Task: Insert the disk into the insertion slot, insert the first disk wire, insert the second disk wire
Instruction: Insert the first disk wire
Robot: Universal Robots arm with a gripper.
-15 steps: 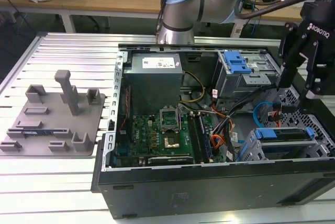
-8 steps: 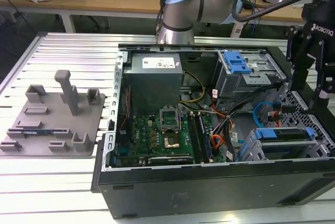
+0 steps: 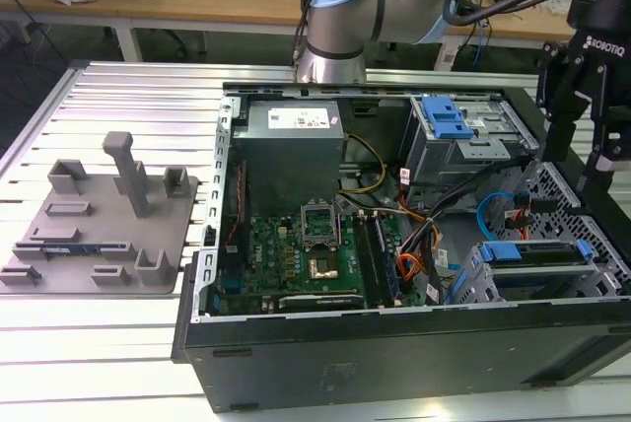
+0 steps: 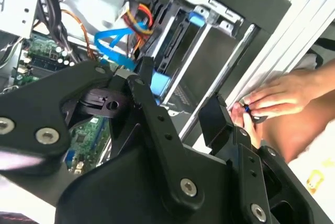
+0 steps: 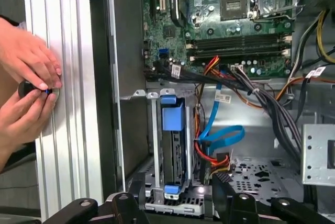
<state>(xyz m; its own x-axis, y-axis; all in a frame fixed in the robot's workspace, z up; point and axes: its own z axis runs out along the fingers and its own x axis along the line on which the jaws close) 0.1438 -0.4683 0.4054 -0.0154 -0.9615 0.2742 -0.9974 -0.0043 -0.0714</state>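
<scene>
Now, disk slotted; ribbed metal table beneath.

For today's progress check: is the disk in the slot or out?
In. The blue-framed disk sits inside the slot, between its grey walls, in the first wrist view.

The arm is bent over, wrist pointing down, its jaws spread wide apart.

One disk, two hands.
</scene>
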